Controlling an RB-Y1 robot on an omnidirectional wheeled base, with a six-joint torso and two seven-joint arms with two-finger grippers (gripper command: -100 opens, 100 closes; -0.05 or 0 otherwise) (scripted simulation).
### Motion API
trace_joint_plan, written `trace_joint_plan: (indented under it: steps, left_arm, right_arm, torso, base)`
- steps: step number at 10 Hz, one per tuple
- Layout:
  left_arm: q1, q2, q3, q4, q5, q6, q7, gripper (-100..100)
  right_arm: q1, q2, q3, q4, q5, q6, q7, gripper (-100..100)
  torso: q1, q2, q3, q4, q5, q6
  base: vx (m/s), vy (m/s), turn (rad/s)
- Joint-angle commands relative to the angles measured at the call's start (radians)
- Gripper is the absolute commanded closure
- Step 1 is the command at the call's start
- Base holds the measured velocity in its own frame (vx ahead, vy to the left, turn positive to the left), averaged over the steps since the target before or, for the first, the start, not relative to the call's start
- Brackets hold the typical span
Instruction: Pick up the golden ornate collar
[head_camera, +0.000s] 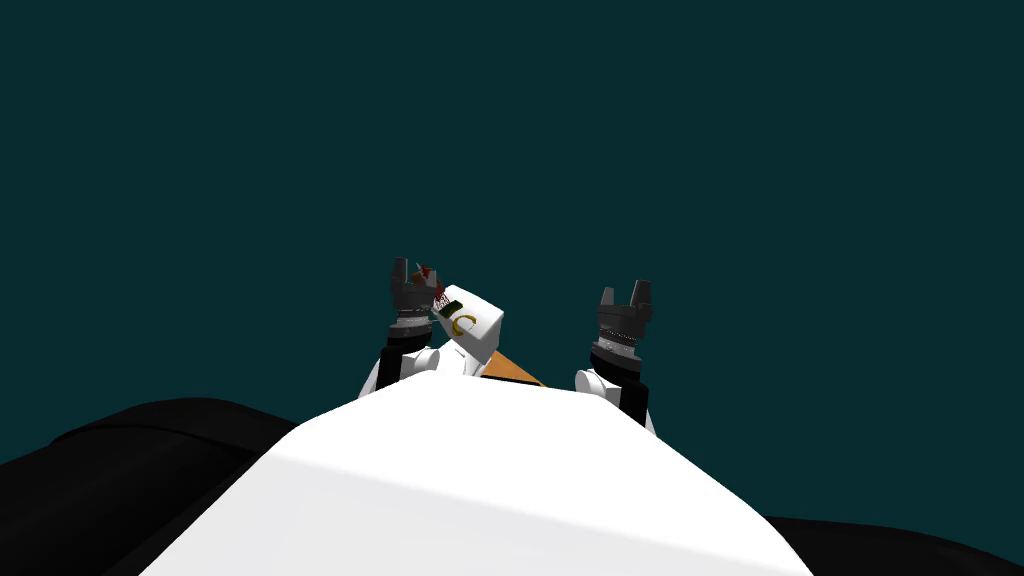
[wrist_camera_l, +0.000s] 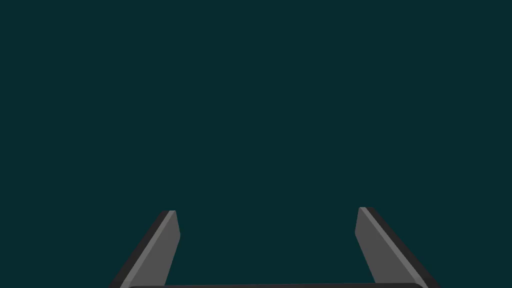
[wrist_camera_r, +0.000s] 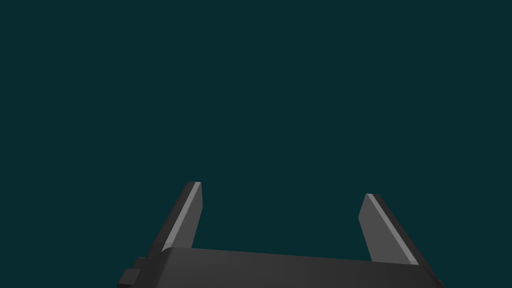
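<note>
As I face a flat dark teal surface (head_camera: 500, 120), my left gripper (head_camera: 413, 267) and right gripper (head_camera: 624, 290) both hold their fingers spread apart; the golden collar (head_camera: 465, 323) lies on a white block (head_camera: 487, 338) just beside my left gripper

Gold collar (head_camera: 463, 323), dark item (head_camera: 449, 310) on white block (head_camera: 487, 338).

A white block (head_camera: 482, 332) stands against a flat dark teal surface (head_camera: 600, 120); an orange slab (head_camera: 516, 371) lies just beside the block, with a small red thing (head_camera: 424, 272) near it.

Gold collar (head_camera: 463, 323) atop white block (head_camera: 486, 338)
</note>
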Motion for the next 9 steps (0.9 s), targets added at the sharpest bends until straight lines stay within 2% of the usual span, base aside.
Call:
trace_joint_plan:
  steps: [1, 5, 9]
  left_arm:
    - [0.002, 0.035, -0.018, 0.012, -0.003, 0.036, 0.0, -100]
    - [0.005, 0.065, -0.051, 0.035, -0.009, 0.103, 0.002, -100]
    - [0.008, 0.09, -0.095, 0.069, -0.018, 0.197, 0.006, -100]
  right_arm:
    - [0.0, 0.0, 0.0, 0.0, 0.0, 0.0, 0.0, 0]
    - [0.0, 0.0, 0.0, 0.0, 0.0, 0.0, 0.0, 0]
    - [0.0, 0.0, 0.0, 0.0, 0.0, 0.0, 0.0, 0]
  torso:
    - [0.0, 0.0, 0.0, 0.0, 0.0, 0.0]
    - [0.002, 0.006, 0.003, 0.001, 0.0, 0.0]
    - [0.003, 0.006, 0.003, 0.001, 0.001, 0.0]
  base:
    - [-0.038, 0.018, -0.076]
    - [-0.085, 0.033, -0.049]
    - [-0.091, 0.043, -0.068]
